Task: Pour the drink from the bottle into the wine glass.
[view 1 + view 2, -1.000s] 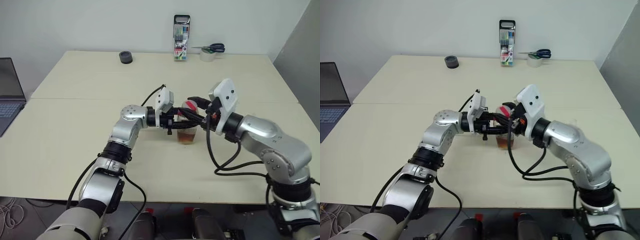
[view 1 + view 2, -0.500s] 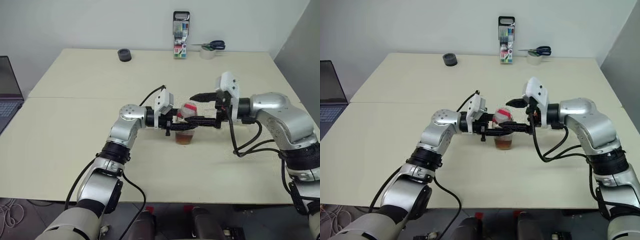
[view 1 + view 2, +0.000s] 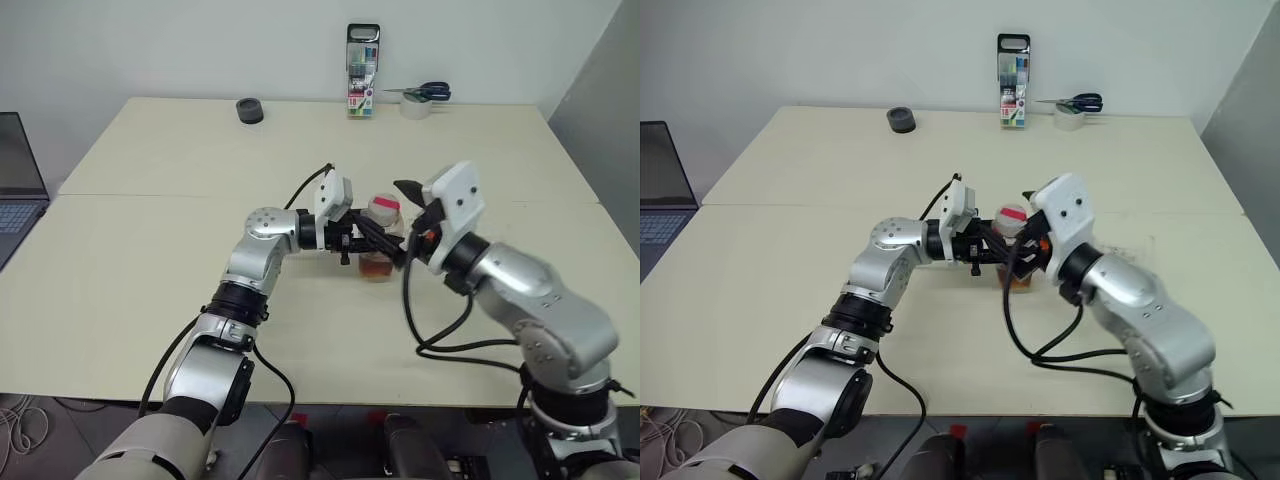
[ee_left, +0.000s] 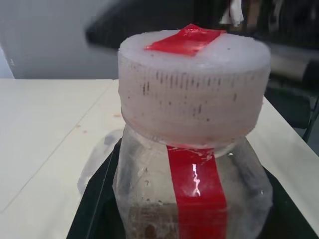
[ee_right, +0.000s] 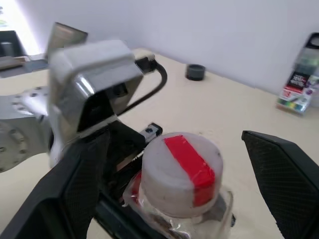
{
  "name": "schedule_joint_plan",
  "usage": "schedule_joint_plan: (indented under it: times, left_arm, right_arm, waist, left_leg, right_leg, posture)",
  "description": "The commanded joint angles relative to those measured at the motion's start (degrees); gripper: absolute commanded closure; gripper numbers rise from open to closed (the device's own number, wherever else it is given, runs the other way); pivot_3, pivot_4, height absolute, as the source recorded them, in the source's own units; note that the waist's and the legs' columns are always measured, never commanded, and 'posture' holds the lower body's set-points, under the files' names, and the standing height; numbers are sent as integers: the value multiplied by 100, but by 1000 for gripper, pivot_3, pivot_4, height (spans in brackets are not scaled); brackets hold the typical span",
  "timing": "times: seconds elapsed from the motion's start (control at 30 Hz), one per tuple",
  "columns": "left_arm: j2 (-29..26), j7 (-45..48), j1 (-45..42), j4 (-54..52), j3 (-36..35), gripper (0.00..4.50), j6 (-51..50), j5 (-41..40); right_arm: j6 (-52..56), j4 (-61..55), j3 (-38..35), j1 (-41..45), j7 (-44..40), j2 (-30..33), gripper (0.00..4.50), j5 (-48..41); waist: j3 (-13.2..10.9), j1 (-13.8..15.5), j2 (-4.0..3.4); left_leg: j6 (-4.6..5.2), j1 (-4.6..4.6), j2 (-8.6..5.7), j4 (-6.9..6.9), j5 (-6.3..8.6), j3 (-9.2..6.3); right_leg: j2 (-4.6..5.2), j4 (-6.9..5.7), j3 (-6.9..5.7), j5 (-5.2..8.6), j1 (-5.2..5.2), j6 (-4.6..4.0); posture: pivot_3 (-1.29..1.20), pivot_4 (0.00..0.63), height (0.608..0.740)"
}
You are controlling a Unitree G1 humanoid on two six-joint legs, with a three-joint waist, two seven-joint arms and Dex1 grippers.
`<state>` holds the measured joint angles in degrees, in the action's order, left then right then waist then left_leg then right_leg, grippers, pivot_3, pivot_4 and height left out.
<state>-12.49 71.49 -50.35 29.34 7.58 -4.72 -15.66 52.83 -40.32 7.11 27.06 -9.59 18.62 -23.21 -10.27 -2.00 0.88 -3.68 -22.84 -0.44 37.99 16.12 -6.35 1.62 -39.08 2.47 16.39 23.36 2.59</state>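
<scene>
Bottle [image 3: 381,238]: I see it upright at mid-table [image 3: 150,300], reddish-brown drink [image 3: 377,266] low inside.
Left gripper [image 3: 385,244]: pinching the bottle below its cap [image 4: 194,89].
Right gripper [image 5: 179,174]: fingers [image 5: 286,172] spread wide either side of the cap, not touching.
Left wrist view: I read a red strip [image 4: 197,196] down the bottle's neck.
Head views: marker pack [image 3: 363,74], scissors [image 3: 428,95], tape roll [image 3: 249,111] at far edge; laptop [image 3: 18,190] on my left.
</scene>
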Motion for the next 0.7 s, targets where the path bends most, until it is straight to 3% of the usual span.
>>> schedule_joint_plan:
  times: [0.03, 0.6, 0.7]
  left_arm:
    - [34, -11, -202, -45, -75, 2704, 92, -62]
    - [46, -6, -224, 21, -63, 2704, 66, -14]
    - [35, 0, -223, 4, -61, 2704, 44, -15]
  right_arm:
    - [-124, -283, 186, -10, 286, -241, 0, 246]
    - [-344, -155, 277, -133, 837, -965, 0, 1043]
    - [-292, -152, 291, -89, 811, -1044, 511, 1052]
  waist:
    - [0, -1, 0]
    - [1, -48, -1]
    - [1, -57, -1]
  left_leg:
    - [0, 0, -1, 0, 0, 1]
    - [1, 1, 1, 0, 1, -3]
    - [1, 1, 1, 0, 1, -3]
  right_leg:
    - [1, 2, 0, 0, 0, 0]
    - [-2, -2, -2, 0, 0, 0]
    - [-2, -2, -2, 0, 0, 0]
  posture:
    - [0, 150, 740]
    - [0, 150, 740]
    - [0, 150, 740]
